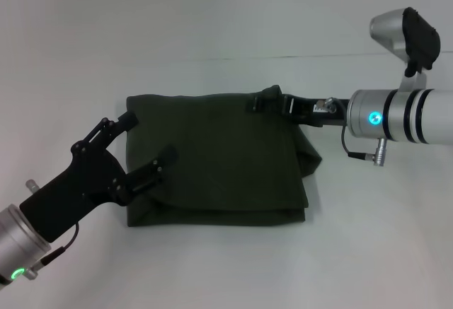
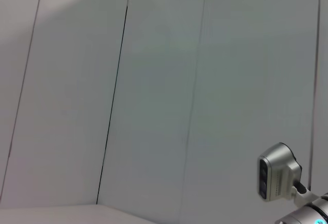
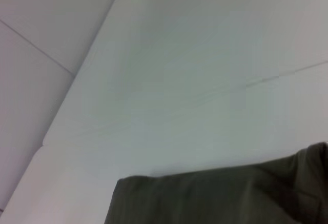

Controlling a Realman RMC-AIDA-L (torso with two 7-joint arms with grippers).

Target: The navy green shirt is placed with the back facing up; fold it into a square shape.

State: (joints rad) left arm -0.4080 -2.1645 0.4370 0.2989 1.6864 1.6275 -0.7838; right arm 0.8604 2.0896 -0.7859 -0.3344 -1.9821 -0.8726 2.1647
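The navy green shirt (image 1: 219, 160) lies on the white table (image 1: 212, 266) folded into a rough square, plain side up. Its right edge bulges out in a loose flap (image 1: 311, 155). My left gripper (image 1: 147, 139) is open at the shirt's left edge, with one finger at the far left corner and the other hovering above the cloth. My right gripper (image 1: 267, 102) reaches in from the right at the far right corner, open around a raised bunch of the fabric. The right wrist view shows the shirt (image 3: 215, 198) stretching away below the camera.
White table surface surrounds the shirt on all sides, with a white wall (image 1: 212, 12) behind. The left wrist view shows only wall panels and the right arm's wrist camera (image 2: 277, 178).
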